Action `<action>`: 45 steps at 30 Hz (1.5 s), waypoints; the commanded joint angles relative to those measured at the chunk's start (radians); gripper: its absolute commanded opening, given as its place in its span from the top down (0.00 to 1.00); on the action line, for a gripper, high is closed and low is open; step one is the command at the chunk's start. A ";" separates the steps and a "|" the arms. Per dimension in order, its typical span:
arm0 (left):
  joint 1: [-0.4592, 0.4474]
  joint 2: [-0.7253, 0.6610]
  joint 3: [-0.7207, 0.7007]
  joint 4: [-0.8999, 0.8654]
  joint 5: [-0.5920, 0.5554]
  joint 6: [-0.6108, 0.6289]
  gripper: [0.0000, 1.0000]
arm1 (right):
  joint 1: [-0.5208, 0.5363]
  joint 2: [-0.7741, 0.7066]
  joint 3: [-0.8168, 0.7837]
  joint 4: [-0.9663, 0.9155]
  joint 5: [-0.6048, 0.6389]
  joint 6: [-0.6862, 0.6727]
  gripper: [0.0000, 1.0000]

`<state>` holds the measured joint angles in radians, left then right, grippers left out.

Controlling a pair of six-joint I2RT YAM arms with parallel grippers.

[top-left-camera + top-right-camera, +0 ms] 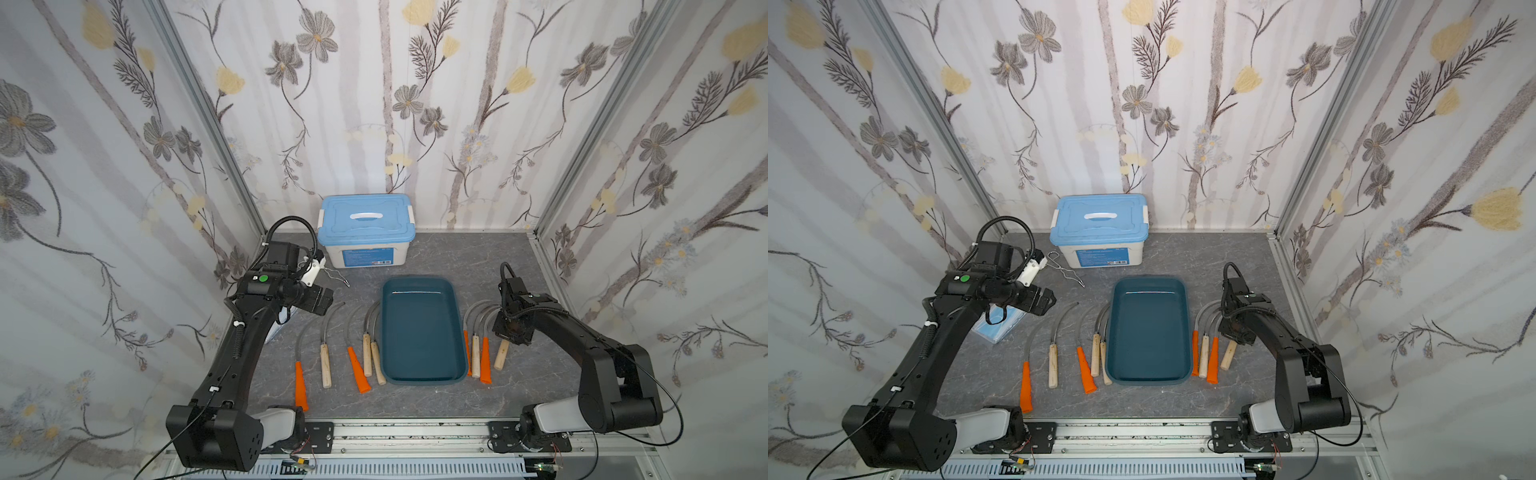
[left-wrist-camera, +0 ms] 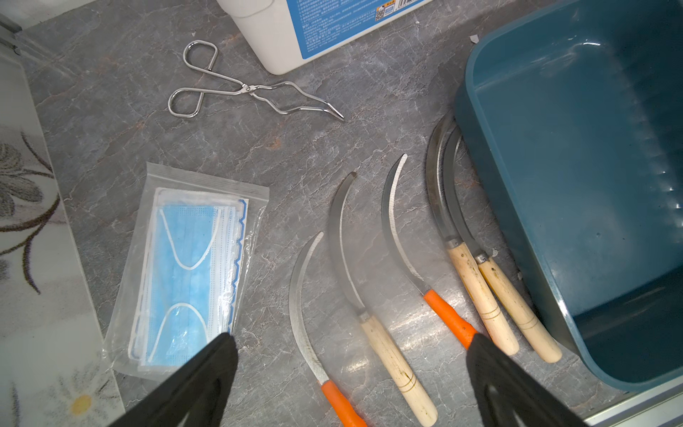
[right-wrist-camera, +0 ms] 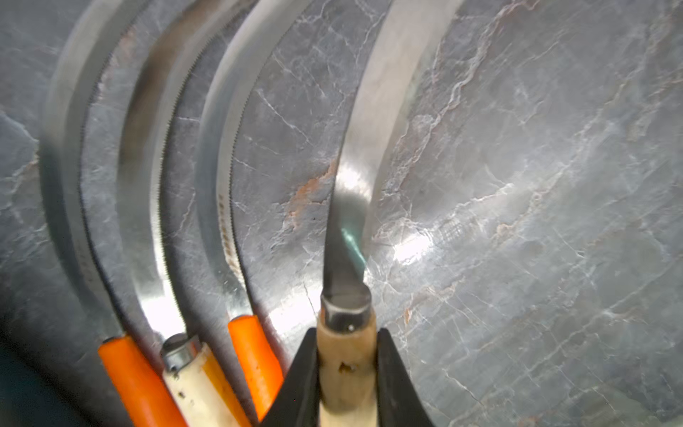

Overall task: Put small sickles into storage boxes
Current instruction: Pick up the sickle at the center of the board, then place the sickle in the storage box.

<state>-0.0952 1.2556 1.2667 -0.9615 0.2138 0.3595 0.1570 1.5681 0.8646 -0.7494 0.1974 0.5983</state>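
Counter (image 1: 415,399), grey marble pattern, is carrying everything. White box (image 1: 365,237) with blue lid is sitting at the back, at 11 o'clock from the storage box (image 1: 422,332), which is lying open and empty mid-counter. Mask pack (image 2: 192,266) is lying further out at 9 o'clock, partly under the left arm in both top views. Small sickles (image 1: 325,365) are all lying outside the storage box: five at its 9 o'clock, four at its 3 o'clock, handles pointing to 6, blades running toward 12. Two wooden-handled ones on the 9 o'clock side are lying right against its wall. Left tool (image 2: 351,347) is hovering over the 9 o'clock group, fingers spread wide, gripping nothing. Right tool (image 3: 347,373) is pinching the wooden handle of the outermost 3 o'clock sickle (image 1: 501,353) just below the metal ferrule, fingers pressing on both sides; can't tell whether it's off the counter. Wire tongs (image 2: 251,88) are lying at 10 o'clock, near the white box.
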 commanded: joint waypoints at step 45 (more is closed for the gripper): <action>-0.003 0.009 -0.003 -0.002 0.006 -0.021 0.00 | 0.650 0.419 0.768 -0.173 -0.140 -0.019 0.90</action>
<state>-0.0982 1.2678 1.2621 -0.9581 0.2180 0.3161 0.7788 1.9717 1.6253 -0.9218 0.0708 0.5793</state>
